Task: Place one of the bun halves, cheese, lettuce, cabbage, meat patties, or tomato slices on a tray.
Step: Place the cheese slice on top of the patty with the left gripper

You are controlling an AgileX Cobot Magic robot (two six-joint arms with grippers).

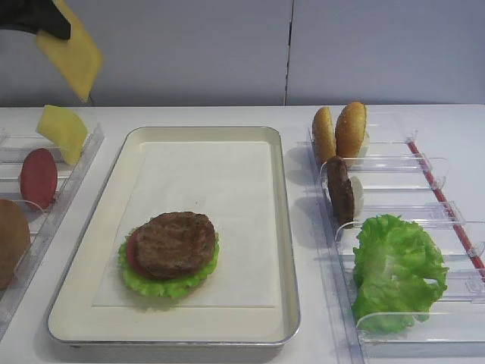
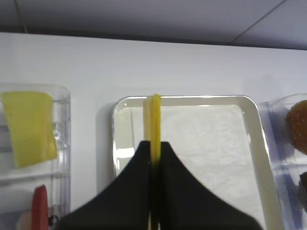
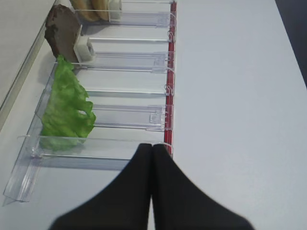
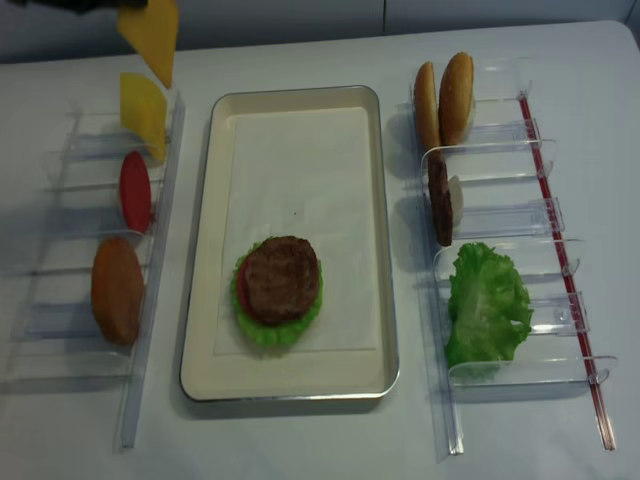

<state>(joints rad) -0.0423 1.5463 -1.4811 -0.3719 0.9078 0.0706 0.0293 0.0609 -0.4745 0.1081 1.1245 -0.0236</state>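
Observation:
My left gripper point(image 1: 54, 29) hangs high at the back left, shut on the yellow-orange cheese point(image 1: 72, 57), which dangles tilted above the left bins. The left wrist view shows the cheese point(image 2: 154, 115) edge-on between the jaws of the gripper point(image 2: 154, 143), over the far-left end of the cream tray point(image 2: 192, 99). On the tray point(image 1: 285, 227) sits a stack: lettuce, a tomato slice, and a meat patty point(image 1: 176, 243) on top. My right gripper point(image 3: 152, 146) is shut and empty, beside the right bins near the lettuce point(image 3: 64, 108).
Left clear bins hold a paler yellow slice point(image 1: 62, 130), a tomato slice point(image 1: 38, 178) and a bun half point(image 1: 11, 241). Right clear bins hold two bun halves point(image 1: 341, 130), a meat patty point(image 1: 339, 188) and lettuce point(image 1: 398, 269). A red strip point(image 3: 168, 86) edges the right bins.

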